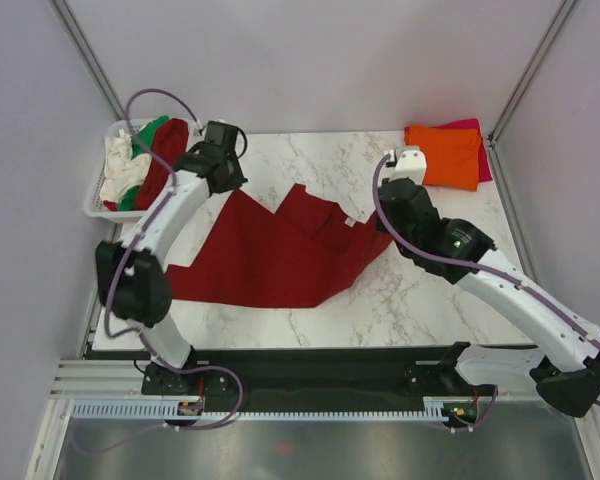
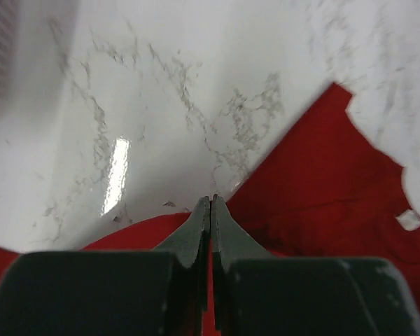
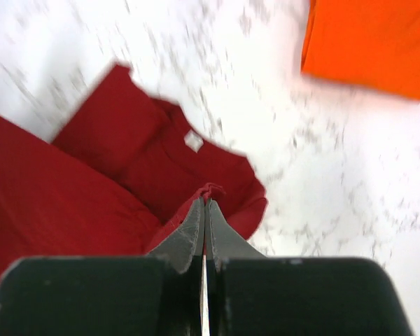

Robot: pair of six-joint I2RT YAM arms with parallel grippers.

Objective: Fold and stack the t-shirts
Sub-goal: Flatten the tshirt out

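Grips the dark red t-shirt [image 1: 270, 255], spread across the middle of the marble table [image 1: 420, 300], at two places: with the left gripper [image 2: 211, 201] clamped together on its far-left edge, with the right gripper [image 3: 205, 203] pinched tight on a bunched fold near the collar. Shows a folded orange t-shirt [image 1: 445, 155] atop a magenta-pink t-shirt [image 1: 470, 125] at the far-right corner.

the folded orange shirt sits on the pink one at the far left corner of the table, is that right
Not quite. The orange t-shirt does lie folded on the magenta-pink t-shirt, but at the far right corner of the table, not the left. The top external view shows this.
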